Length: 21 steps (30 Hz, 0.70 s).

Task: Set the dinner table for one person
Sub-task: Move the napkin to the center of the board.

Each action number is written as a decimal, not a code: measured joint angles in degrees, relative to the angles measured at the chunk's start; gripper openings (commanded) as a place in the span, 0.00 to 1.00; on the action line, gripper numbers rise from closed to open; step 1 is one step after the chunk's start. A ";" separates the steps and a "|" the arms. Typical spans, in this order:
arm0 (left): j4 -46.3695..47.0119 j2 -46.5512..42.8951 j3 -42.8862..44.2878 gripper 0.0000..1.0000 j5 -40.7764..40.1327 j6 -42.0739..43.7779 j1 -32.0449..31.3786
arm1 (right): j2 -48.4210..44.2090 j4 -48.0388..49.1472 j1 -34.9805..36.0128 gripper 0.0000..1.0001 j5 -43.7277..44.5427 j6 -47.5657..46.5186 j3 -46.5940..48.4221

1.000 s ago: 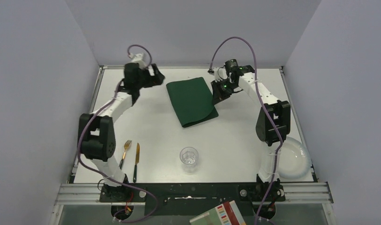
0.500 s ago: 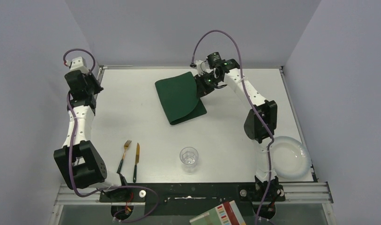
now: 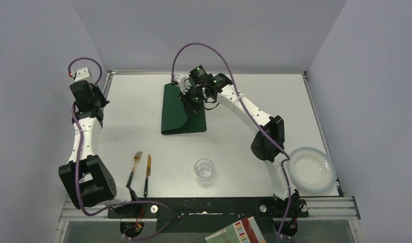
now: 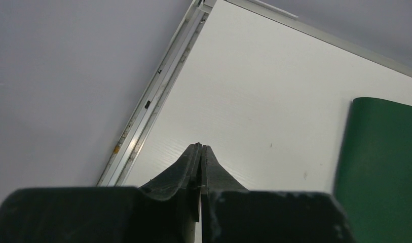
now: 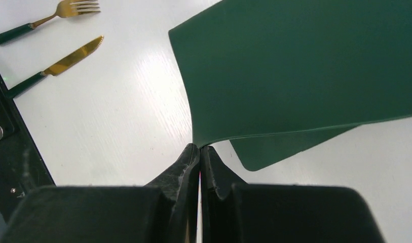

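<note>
green placemat point(image 3: 186, 121) corner pinched in right claw point(image 5: 200, 148); left claw point(image 4: 200, 147) closed.

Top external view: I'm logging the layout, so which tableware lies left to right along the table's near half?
fork → knife → glass → plate

Bright, even light throughout; shadows faint and soft; focus sharp.
</note>
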 measured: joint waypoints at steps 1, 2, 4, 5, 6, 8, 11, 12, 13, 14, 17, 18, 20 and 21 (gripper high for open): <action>0.00 -0.11 0.00 0.00 -0.48 0.04 0.00 | 0.00 0.83 1.22 0.00 0.50 -0.07 0.00; 0.00 -0.26 0.00 0.00 -0.94 0.13 0.00 | 0.00 1.64 2.43 0.00 1.20 -0.26 0.07; 0.04 -0.74 -0.13 0.00 -1.77 0.28 0.00 | 0.04 2.75 4.72 0.00 2.91 -0.94 0.79; 0.04 -1.07 -0.31 0.00 -2.23 0.37 0.00 | 0.04 3.67 6.01 0.00 4.09 -1.46 1.29; 0.04 -1.42 -0.55 0.00 -2.62 0.39 0.00 | 0.04 4.83 7.37 0.00 5.44 -2.21 1.90; 0.04 -2.03 -1.03 0.00 -3.21 0.42 0.07 | 0.04 7.85 10.01 0.00 8.09 -4.02 2.71; 0.04 -2.56 -1.66 0.00 -4.04 0.46 0.33 | 0.13 12.52 13.07 0.00 10.88 -6.45 2.80; 0.07 -2.67 -1.86 0.00 -4.33 0.55 0.46 | 0.17 13.81 13.90 0.00 11.21 -7.10 2.80; 0.11 -2.80 -2.12 0.00 -4.59 0.63 0.68 | 0.28 15.06 14.51 0.00 11.43 -7.65 2.80; 0.13 -2.99 -2.47 0.00 -5.03 0.72 0.87 | 0.42 16.37 14.95 0.00 11.47 -8.20 2.80; 0.11 -3.74 -3.74 0.00 -6.05 1.14 1.57 | 1.57 20.81 15.58 0.00 11.02 -9.16 2.78; 0.11 -4.04 -4.13 0.00 -6.45 1.38 1.79 | 2.12 22.10 15.63 0.00 10.58 -9.35 2.80; 0.11 -4.68 -4.70 0.00 -7.02 1.62 2.19 | 3.96 24.37 15.76 0.00 9.66 -9.53 3.39; 0.09 -4.96 -4.85 0.00 -7.19 1.70 2.32 | 4.94 25.40 15.91 0.00 9.16 -9.55 3.72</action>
